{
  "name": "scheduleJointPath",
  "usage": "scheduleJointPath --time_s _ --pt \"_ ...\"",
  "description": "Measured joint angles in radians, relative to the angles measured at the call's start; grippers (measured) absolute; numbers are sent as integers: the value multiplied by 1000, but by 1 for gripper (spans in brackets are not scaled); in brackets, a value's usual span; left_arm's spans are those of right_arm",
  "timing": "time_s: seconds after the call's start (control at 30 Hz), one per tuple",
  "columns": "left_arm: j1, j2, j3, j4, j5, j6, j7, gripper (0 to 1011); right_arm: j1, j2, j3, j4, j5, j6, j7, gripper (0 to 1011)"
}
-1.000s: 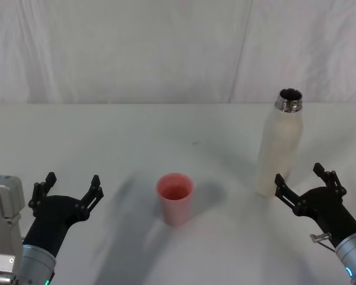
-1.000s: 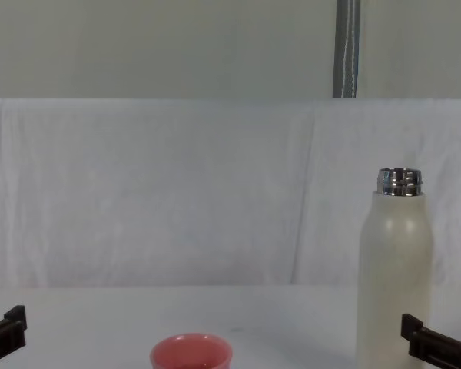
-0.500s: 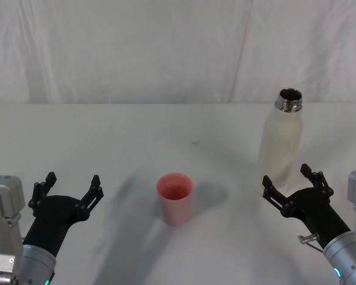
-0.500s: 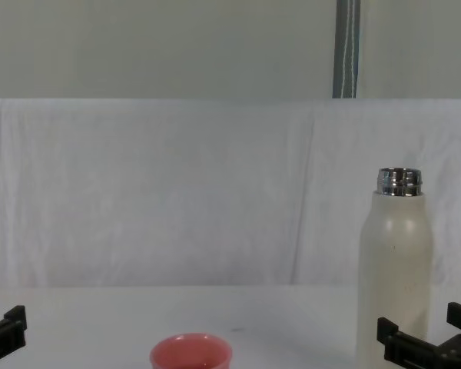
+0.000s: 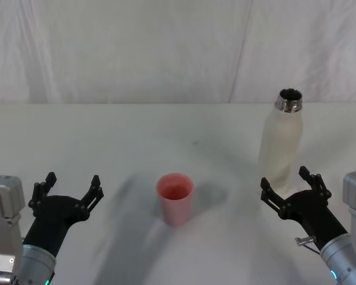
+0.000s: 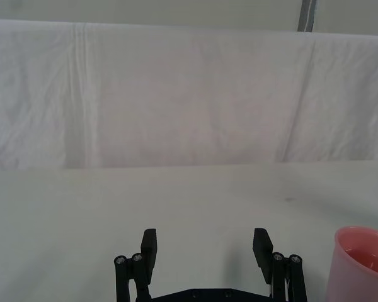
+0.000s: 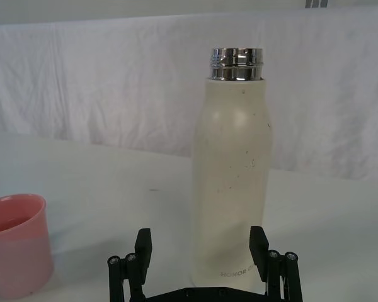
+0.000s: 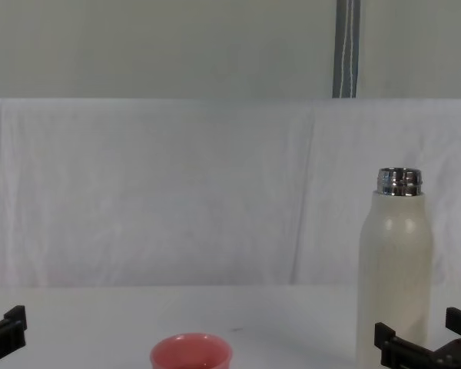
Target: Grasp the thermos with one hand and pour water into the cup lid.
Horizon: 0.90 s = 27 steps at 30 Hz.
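white table (image 5: 166, 127): right claw (image 5: 288, 190) hides thermos (image 5: 279, 139) base.

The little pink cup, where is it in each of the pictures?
Head view: the small round salmon-pink cup stands low at the centre, left of the tall cream-white thermos.
Left wrist view: it is cut by the frame's edge.
Right wrist view: it is in a corner, beside the thermos.
Chest view: its rim is at bottom centre, left of the thermos.
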State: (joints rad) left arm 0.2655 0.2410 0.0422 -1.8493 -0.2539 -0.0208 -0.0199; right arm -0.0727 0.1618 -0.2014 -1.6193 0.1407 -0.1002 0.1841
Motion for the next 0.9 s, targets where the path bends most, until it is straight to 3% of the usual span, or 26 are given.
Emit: scheduleJointPath --time_s 0.9 --pt "0 0 0 0 0 0 0 1001 1 3 1 0 5 -1 4 1000"
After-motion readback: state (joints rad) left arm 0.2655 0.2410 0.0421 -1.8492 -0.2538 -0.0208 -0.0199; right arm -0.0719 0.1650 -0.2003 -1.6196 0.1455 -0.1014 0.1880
